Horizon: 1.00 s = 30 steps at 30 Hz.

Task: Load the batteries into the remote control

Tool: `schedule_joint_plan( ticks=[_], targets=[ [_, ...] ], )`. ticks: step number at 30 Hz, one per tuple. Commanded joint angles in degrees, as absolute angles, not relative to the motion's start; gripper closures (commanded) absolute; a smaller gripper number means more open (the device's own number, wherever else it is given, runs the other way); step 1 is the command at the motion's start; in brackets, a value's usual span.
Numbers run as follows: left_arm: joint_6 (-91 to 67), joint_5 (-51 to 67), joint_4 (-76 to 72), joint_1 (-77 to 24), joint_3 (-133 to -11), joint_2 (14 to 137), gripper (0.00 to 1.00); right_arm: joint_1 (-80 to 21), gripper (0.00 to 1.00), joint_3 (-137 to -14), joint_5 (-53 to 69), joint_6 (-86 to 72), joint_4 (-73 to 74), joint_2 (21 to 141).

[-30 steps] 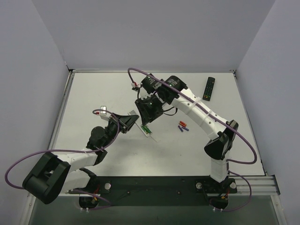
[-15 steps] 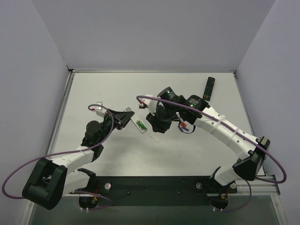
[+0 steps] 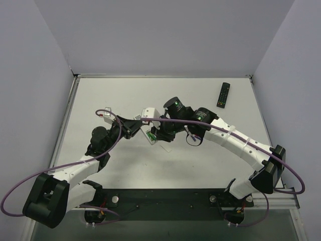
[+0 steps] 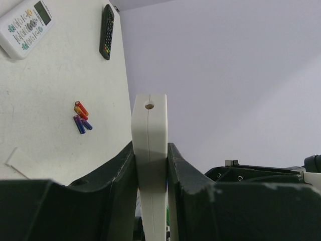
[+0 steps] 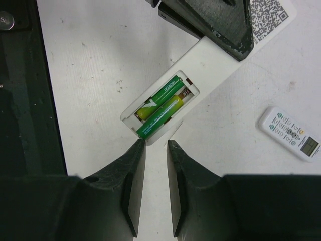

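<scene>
remote control (image 5: 210,60): white, bay open | batteries (image 5: 165,93): green, one overhanging | left tool (image 4: 150,148) clamps it | right tool (image 5: 155,145) narrow, empty

A black remote (image 3: 223,95) lies at an angle near the far right corner of the white tabletop (image 3: 110,90), well apart from the other loose items. A wider white remote (image 4: 26,22) with a small display lies face up. A cluster of red and purple-blue cells (image 4: 81,116) lies touching, with a flat white strip (image 4: 17,161) nearby.
</scene>
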<state>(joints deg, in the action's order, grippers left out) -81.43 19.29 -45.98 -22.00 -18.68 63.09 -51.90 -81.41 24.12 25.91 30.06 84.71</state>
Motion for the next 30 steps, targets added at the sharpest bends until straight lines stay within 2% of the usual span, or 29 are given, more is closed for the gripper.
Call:
schedule_joint_plan(
  ticks=[1,13,30],
  targets=[
    [-80.07,20.74,-47.02,-21.45,-21.88,61.70,1.00,-52.47,0.80,-82.71,26.63,28.39,28.21,85.08],
    [-79.63,21.09,-46.93,-21.18,-22.32,61.70,1.00,-52.73,0.82,-83.06,27.51,28.83,30.14,85.96],
    [-79.10,21.88,-47.02,-21.18,-22.85,61.44,1.00,-52.91,0.91,-84.72,26.37,29.09,30.06,88.33]
  ],
)
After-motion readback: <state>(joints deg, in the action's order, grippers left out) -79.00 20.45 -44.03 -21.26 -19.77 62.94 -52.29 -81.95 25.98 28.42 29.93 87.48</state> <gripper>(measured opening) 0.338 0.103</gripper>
